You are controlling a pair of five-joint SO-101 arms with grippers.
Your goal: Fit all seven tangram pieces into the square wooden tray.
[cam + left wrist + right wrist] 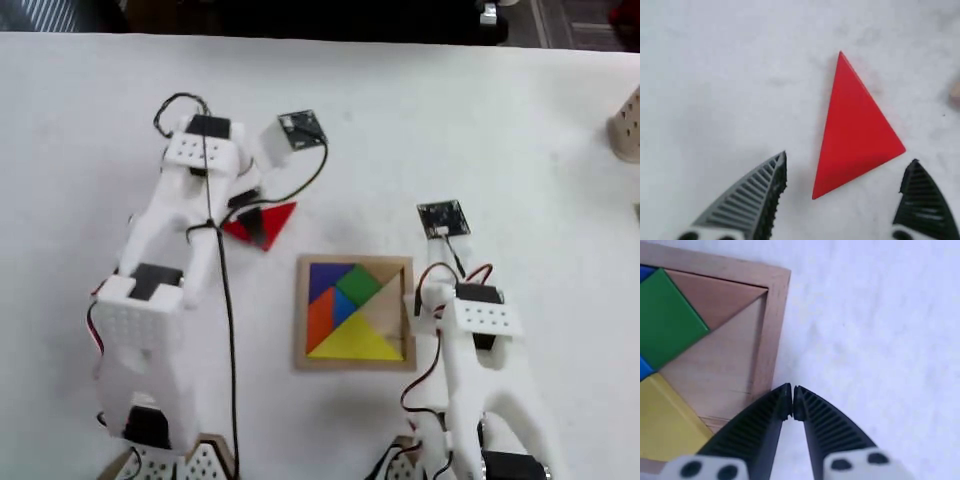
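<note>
The red triangle (855,130) lies flat on the white table, left of and behind the square wooden tray (355,362). My left gripper (847,165) is open just above it, one fingertip on each side of the triangle's near corner; the high view shows the red triangle (281,214) partly under the fingers. The tray (775,305) holds green (665,320), brown (720,295), yellow (665,420), blue, orange and purple pieces, with a bare triangular gap (720,365) by its right wall. My right gripper (792,395) is shut and empty at the tray's right rim.
A beige perforated object (628,125) stands at the table's right edge. Black cables (225,300) trail along the left arm. Open white table lies behind the tray and to the right of the right arm.
</note>
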